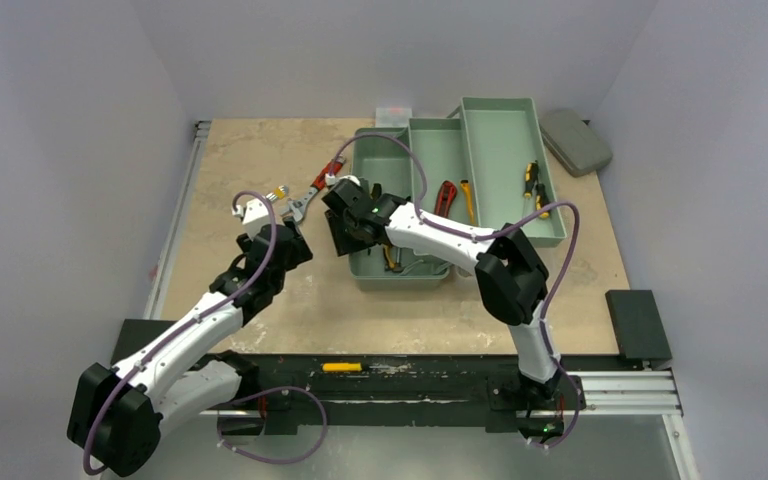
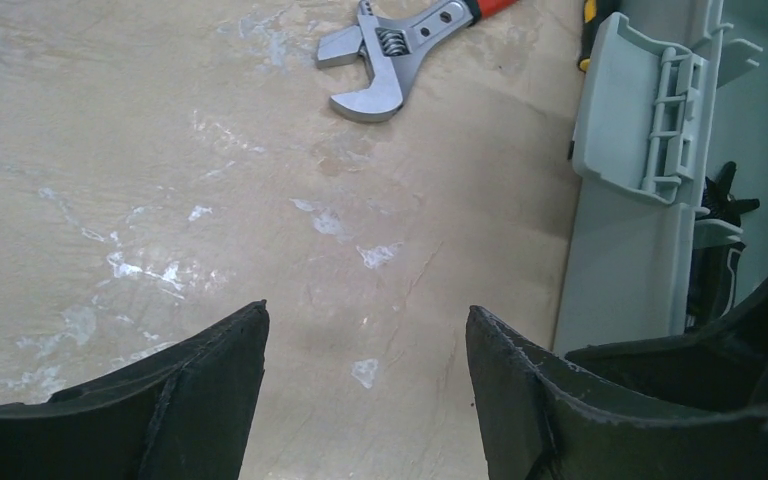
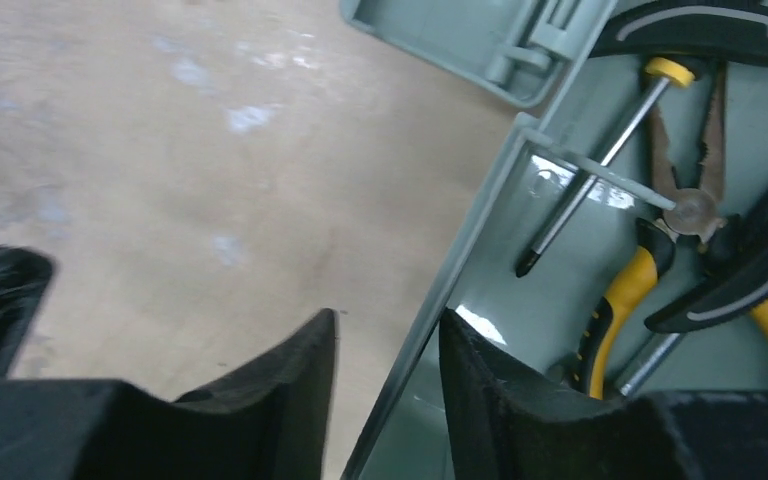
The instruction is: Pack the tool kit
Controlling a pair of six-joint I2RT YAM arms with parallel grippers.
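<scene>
**A:** Start close. What are the left fingers doing?
**B:** The left gripper (image 2: 365, 330) hangs over the bare tan table (image 2: 160, 200). Its black fingers (image 2: 200, 400) are spread wide, with nothing between them.
**A:** And the right?
**B:** The right gripper (image 3: 388, 335) is at the left wall of the sage-green rectangular plastic toolbox (image 1: 410, 278). Its fingers stand a little apart, one over the table and one over the box, with the thin wall running through the gap. I can't tell whether they touch it.
**A:** What's in the box?
**B:** I can see pliers with yellow-and-black handles (image 3: 640, 290) and a slim steel screwdriver with a yellow cap (image 3: 600, 165), close together on its floor.
**A:** Further out?
**B:** A silver adjustable wrench with an orange-red handle (image 2: 390, 60) lies on the table just left of the toolbox, ahead of the left fingers. Right of the box sits a narrow sage-green tray (image 1: 438, 140) holding a red-handled tool (image 1: 446, 197) and a yellow-handled tool (image 1: 468, 200). Next comes a longer sage-green trough (image 1: 500, 130) with yellow-and-black-handled tools (image 1: 533, 185).
**A:** And at the far edge?
**B:** A small white box (image 1: 392, 112) sits behind the toolbox. A flat grey rounded pad (image 1: 575, 140) lies beyond the trough's far right corner.
</scene>
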